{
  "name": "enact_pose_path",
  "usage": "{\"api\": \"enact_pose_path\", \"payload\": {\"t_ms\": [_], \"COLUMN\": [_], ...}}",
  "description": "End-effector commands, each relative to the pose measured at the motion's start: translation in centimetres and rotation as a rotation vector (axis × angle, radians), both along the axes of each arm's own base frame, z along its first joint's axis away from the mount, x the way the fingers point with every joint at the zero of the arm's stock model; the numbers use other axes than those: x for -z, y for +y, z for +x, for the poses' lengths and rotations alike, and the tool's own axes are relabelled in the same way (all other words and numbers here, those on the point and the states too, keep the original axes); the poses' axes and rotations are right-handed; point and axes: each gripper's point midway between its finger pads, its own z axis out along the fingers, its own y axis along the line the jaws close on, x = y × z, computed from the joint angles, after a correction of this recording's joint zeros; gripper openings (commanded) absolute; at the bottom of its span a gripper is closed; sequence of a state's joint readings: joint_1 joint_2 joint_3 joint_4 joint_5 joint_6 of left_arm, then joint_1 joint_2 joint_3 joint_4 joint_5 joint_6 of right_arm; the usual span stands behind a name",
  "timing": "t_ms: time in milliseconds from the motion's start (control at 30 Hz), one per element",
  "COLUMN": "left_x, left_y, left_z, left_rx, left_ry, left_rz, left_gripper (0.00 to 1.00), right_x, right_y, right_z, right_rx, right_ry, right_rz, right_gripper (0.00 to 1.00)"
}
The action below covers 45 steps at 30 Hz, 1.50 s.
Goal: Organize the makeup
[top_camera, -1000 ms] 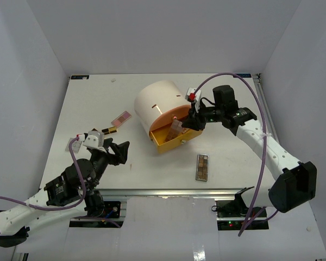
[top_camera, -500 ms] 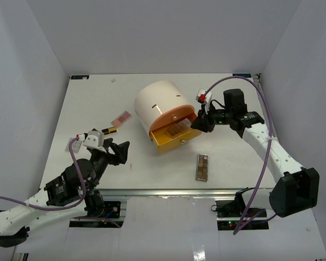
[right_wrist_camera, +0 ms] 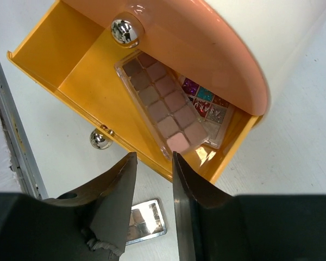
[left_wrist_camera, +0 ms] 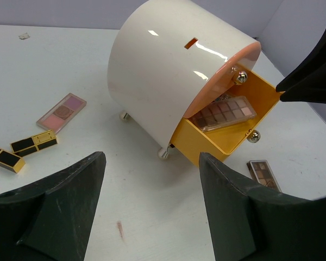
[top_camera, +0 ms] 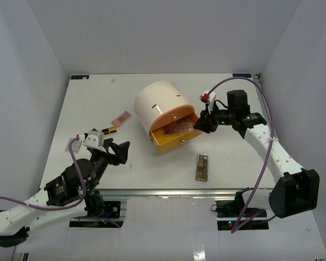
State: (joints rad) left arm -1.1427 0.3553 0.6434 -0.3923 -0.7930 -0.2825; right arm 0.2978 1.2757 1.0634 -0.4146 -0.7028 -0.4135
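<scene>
A brown-and-pink eyeshadow palette [right_wrist_camera: 160,103] lies flat in the open yellow drawer [right_wrist_camera: 54,60] of the cream cylinder [top_camera: 160,100], on top of a glittery palette [right_wrist_camera: 206,103]. It also shows in the top view [top_camera: 176,129] and the left wrist view [left_wrist_camera: 223,113]. My right gripper [right_wrist_camera: 154,157] is open and empty, just off the drawer's right end [top_camera: 198,124]. A brown palette [top_camera: 202,167] lies on the table in front. A pink palette [top_camera: 121,117] and gold-and-black bars [top_camera: 110,130] lie to the left. My left gripper [left_wrist_camera: 152,212] is open and empty, near the front left [top_camera: 119,149]. No sponges are in view.
The cylinder stands on small feet in the middle of the table, with a pink drawer front [left_wrist_camera: 228,60] above the yellow one. Metal knobs [right_wrist_camera: 99,140] stick out of the drawer fronts. A small red smear [left_wrist_camera: 119,229] marks the table between my left fingers.
</scene>
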Motion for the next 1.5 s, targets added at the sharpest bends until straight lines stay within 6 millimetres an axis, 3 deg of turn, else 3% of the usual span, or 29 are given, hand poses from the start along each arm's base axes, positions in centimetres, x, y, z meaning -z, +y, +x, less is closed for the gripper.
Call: {"api": "enact_pose_path", "payload": {"t_ms": [0,133,233,333,533,733,933,1100,1267,1467], "left_x": [0.3,0.1,0.0,0.0,0.0,0.1,0.2,0.4,0.6,0.7], "left_y": [-0.3,-0.3,-0.3,-0.4,-0.8,-0.9,-0.9,-0.9,-0.8,-0.7], "left_z": [-0.1,-0.2,-0.2,-0.3,-0.4,-0.4,-0.4,-0.3,-0.1,0.0], "left_rx": [0.015,0.020,0.025,0.031,0.048,0.055,0.051,0.043,0.032,0.022], "left_ry": [0.008,0.006,0.003,0.002,0.004,0.006,0.008,0.012,0.016,0.018], "left_rz": [0.005,0.001,-0.004,-0.007,-0.001,0.001,0.002,0.012,0.021,0.025], "left_gripper": [0.81,0.81,0.81,0.82,0.83,0.85,0.86,0.87,0.88,0.88], "right_x": [-2.9,-4.7,-5.8,-5.9,-1.8,2.4,6.3,9.6,13.4,15.5], "right_y": [-0.7,-1.1,-0.9,-1.2,-2.9,-4.1,-4.5,-4.3,-4.5,-3.9], "right_z": [0.6,0.2,-1.6,-4.6,-9.8,-12.9,-13.6,-12.6,-11.8,-10.6], "right_rx": [0.039,0.034,-0.063,-0.211,-0.452,-0.736,-0.946,-1.048,-1.138,-1.227], "right_ry": [-0.092,-0.140,-0.206,-0.290,-0.340,-0.512,-0.607,-0.618,-0.602,-0.627], "right_rz": [0.031,0.044,0.038,0.000,-0.133,-0.235,-0.367,-0.487,-0.610,-0.697], "right_gripper": [0.41,0.44,0.48,0.62,0.77,0.91,0.98,0.92,0.92,0.92]}}
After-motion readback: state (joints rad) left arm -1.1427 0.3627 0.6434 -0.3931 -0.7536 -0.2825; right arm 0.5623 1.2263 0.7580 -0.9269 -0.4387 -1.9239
